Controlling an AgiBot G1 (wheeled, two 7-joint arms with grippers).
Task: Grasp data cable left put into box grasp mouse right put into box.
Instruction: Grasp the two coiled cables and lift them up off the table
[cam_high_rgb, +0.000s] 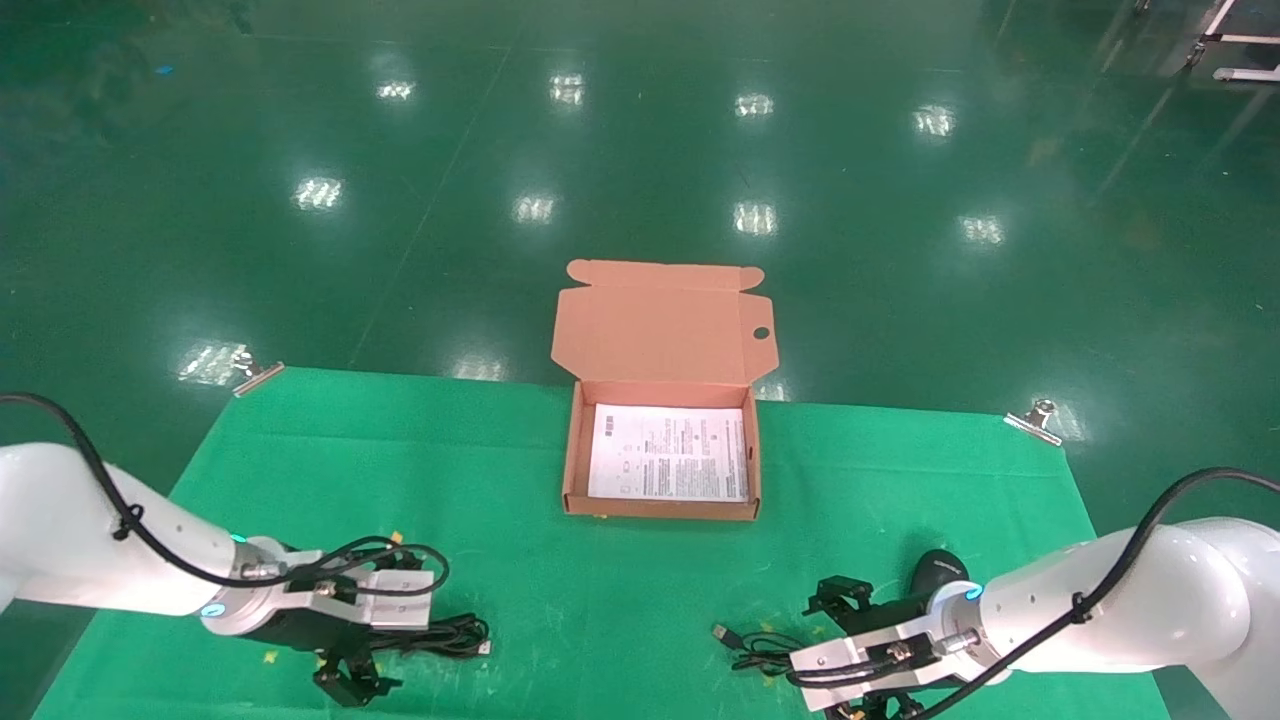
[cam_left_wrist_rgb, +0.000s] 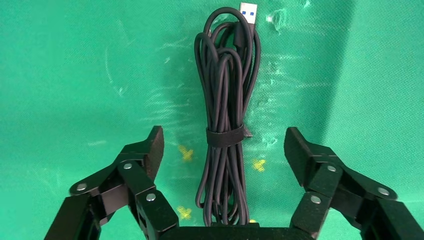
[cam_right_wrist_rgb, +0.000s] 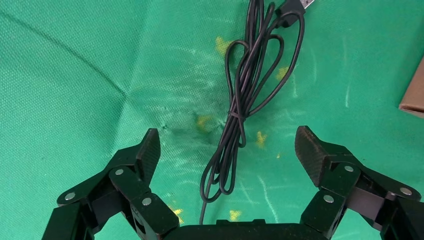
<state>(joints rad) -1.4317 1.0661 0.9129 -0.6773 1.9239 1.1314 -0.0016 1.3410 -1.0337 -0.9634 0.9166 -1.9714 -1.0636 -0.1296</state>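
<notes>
The data cable (cam_left_wrist_rgb: 227, 100) is a thick black bundle held by a strap, with a silver plug (cam_left_wrist_rgb: 248, 10) at its far end. It lies on the green cloth at the near left (cam_high_rgb: 450, 635). My left gripper (cam_left_wrist_rgb: 225, 140) hovers open over it, with one finger on each side of the bundle and neither touching. The black mouse (cam_high_rgb: 938, 570) sits at the near right, partly hidden behind my right wrist. Its thin cord (cam_right_wrist_rgb: 240, 115) lies loosely looped under my open right gripper (cam_right_wrist_rgb: 227, 140). The open cardboard box (cam_high_rgb: 572, 460) stands at the middle, with a white printed sheet (cam_high_rgb: 668, 455) inside.
The box lid (cam_high_rgb: 660, 325) stands up at the back. Metal clips (cam_high_rgb: 255, 372) (cam_high_rgb: 1040, 418) pin the green cloth (cam_high_rgb: 640, 600) at its far corners. A corner of the box (cam_right_wrist_rgb: 415, 95) shows in the right wrist view. Beyond the table is shiny green floor.
</notes>
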